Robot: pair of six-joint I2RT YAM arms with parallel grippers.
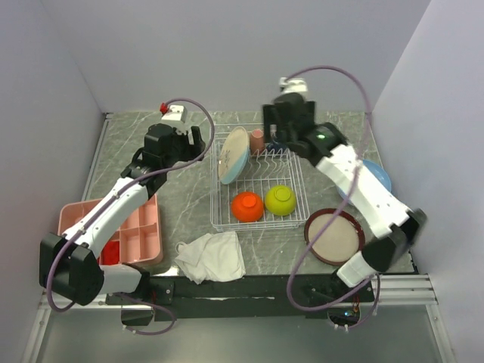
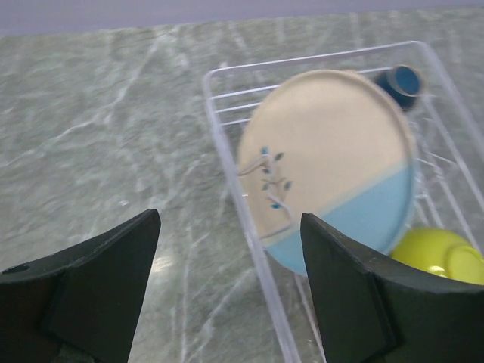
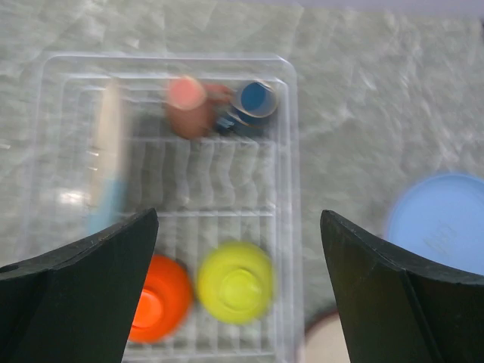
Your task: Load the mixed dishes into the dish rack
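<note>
Your left gripper (image 2: pixel 227 291) stands wide, with nothing between its fingers (image 2: pixel 91 295). Straight ahead of the gap, past the fingertips, the large cream-and-blue plate (image 2: pixel 333 162) stands on edge and tilted, just inside the side wire of the dish rack (image 2: pixel 224 147). The small dark-blue mug (image 2: pixel 401 82) peeks out behind the plate's top edge. The lime-green bowl (image 2: pixel 442 253) sits just beyond the right-hand finger.

Your right gripper (image 3: pixel 242 295) hangs over the rack, its fingers spread wide and empty. The lime-green bowl lies below the gap between them, and the orange bowl (image 3: pixel 162 299) is half hidden by the left-hand finger. Well ahead of the fingertips, at the rack's far end, the small pink mug (image 3: pixel 189 106) and the dark-blue mug sit side by side. Outside the rack, past the right-hand finger, the light-blue plate (image 3: pixel 442 223) lies flat on the table. A beige plate with a dark-red rim (image 1: pixel 335 236) rests near the right arm's base.
</note>
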